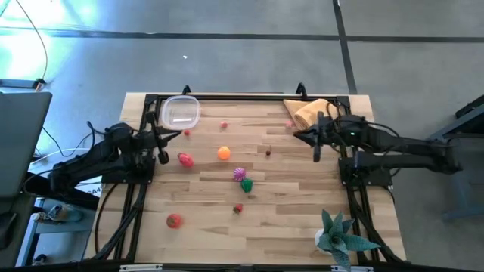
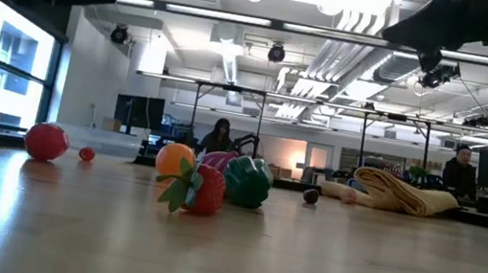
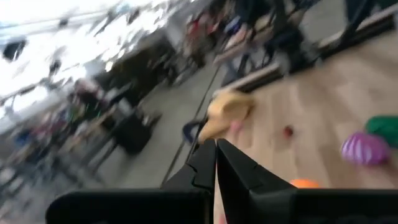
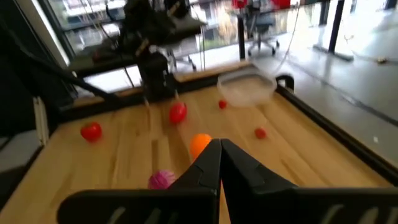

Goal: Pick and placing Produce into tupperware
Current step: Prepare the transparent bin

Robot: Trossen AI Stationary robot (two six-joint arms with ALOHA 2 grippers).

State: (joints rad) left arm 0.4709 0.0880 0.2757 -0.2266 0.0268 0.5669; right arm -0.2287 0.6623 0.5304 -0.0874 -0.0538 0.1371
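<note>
Rounded-square clear tupperware (image 1: 179,112), round orange produce (image 1: 224,153)

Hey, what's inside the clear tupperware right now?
Nothing shows inside the tupperware; only wood shows through it. The produce lies outside, like the orange piece. Nothing covers it.

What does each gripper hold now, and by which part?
Nothing. The left gripper and the right gripper are both shut and empty; the toy fruits lie loose on the table.
</note>
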